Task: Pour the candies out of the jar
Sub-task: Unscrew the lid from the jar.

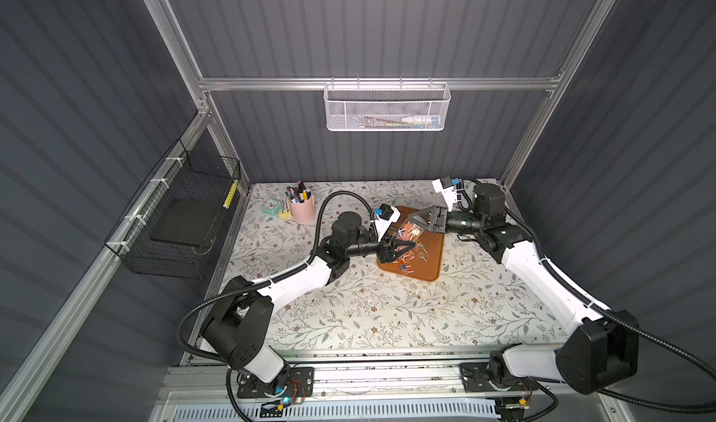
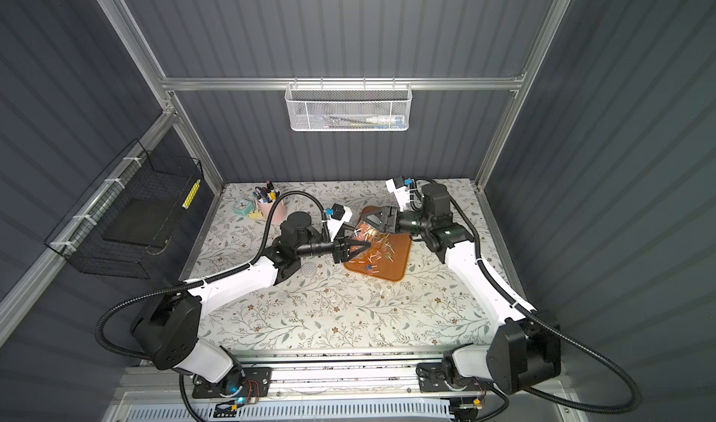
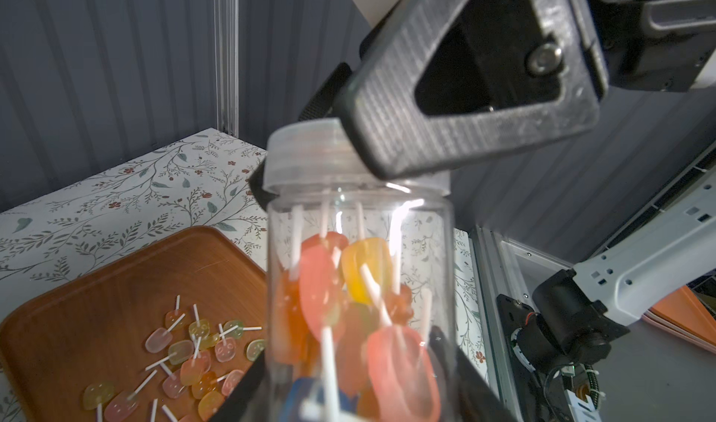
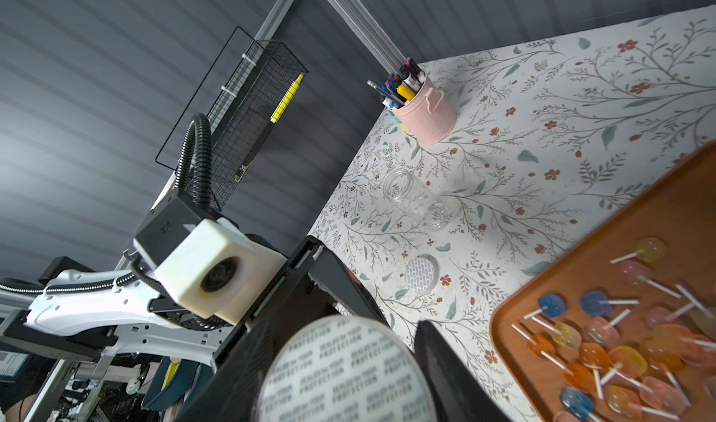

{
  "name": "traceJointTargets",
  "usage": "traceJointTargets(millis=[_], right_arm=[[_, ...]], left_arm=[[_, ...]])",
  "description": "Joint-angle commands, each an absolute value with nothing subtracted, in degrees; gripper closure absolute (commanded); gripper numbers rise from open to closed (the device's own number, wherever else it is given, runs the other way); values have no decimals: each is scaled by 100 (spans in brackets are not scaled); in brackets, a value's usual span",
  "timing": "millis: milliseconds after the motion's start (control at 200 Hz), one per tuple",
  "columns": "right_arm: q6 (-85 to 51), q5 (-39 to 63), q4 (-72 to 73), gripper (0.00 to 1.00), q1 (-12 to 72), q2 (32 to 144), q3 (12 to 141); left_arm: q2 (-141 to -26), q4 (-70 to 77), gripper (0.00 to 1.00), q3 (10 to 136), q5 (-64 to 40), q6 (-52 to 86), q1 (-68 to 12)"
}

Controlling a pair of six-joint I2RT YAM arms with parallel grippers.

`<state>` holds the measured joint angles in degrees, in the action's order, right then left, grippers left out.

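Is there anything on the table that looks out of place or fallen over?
Yes: an empty clear jar stands upright on the tablecloth, lid off, and a round white seal disc lies loose near it.

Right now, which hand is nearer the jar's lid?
Right. The right hand clamps the lid; the left hand grips the jar near its base.

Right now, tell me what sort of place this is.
Probably a robot test cell dressed as a home desk: an aluminium frame with grey panel walls encloses it, two robot arms mount at the front, and the floral table carries a pink pen cup.
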<state>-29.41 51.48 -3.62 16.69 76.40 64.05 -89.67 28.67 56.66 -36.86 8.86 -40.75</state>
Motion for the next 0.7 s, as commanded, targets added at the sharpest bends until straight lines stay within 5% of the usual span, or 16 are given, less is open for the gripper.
traceJointTargets(millis=[0, 110, 425, 695], right_arm=[[-2914, 5917, -202, 52, 1934, 7516, 6644], [-2969, 4519, -1305, 35, 1942, 7567, 6914], [-3816, 2498, -1786, 34, 2420, 7426, 6746], [-3620, 1666, -2180, 47, 2753, 7511, 7085]], left_arm=[[-9026, 2620, 100, 5760, -4129, 745, -4297], [-9003, 2183, 100, 5854, -3306, 507, -4306], [-8912, 1819, 100, 5913, -1926, 113, -4484], [-8833, 1595, 100, 5946, -1396, 47, -4570]])
